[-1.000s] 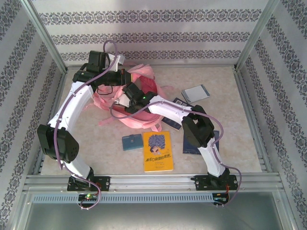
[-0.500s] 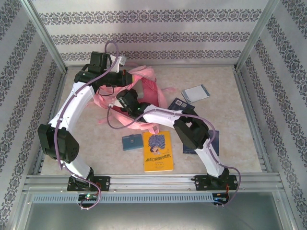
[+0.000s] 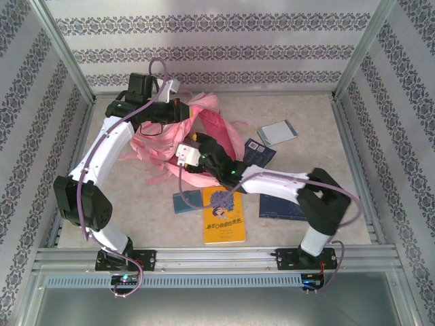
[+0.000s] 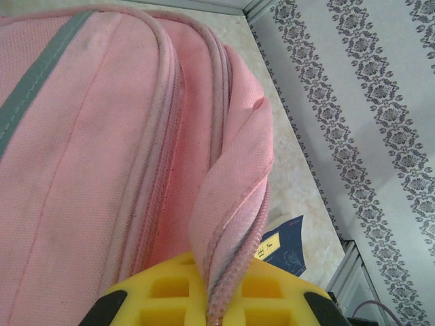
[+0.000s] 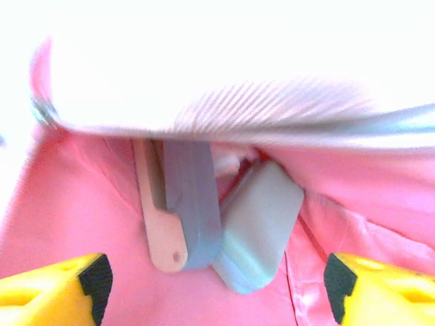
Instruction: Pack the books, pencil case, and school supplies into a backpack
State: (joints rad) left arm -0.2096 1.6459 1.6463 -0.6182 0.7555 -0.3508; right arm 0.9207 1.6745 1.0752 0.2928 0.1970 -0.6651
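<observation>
The pink backpack (image 3: 204, 125) lies crumpled at the far left-centre of the tabletop (image 3: 333, 163), its straps trailing toward the near side and its open mouth facing the near right; its long axis cannot be told from the bunched cloth. The left hand (image 4: 217, 302) is pinched tight on a fold of the backpack's edge, lifting the fabric. The right hand (image 5: 216, 275) sits at the mouth with its yellow fingers (image 5: 54, 288) spread wide and nothing between them. Inside, against the pink lining, a long grey-blue piece (image 5: 194, 204) lies on a pale pink strip (image 5: 163, 244), both running lengthwise away from the hand, and a pale blocky box (image 5: 262, 231) leans against them, tilted to the right. On the tabletop the yellow book (image 3: 224, 217) lies near the front edge, its long axis running front to back, with the teal box (image 3: 183, 202) just beside it on the left, long side across. A navy book (image 3: 282, 207) lies partly under the right arm, a labelled navy book (image 3: 260, 148) lies beyond it, and the grey-white notebook (image 3: 277, 132) sits farther back, slightly skewed.
</observation>
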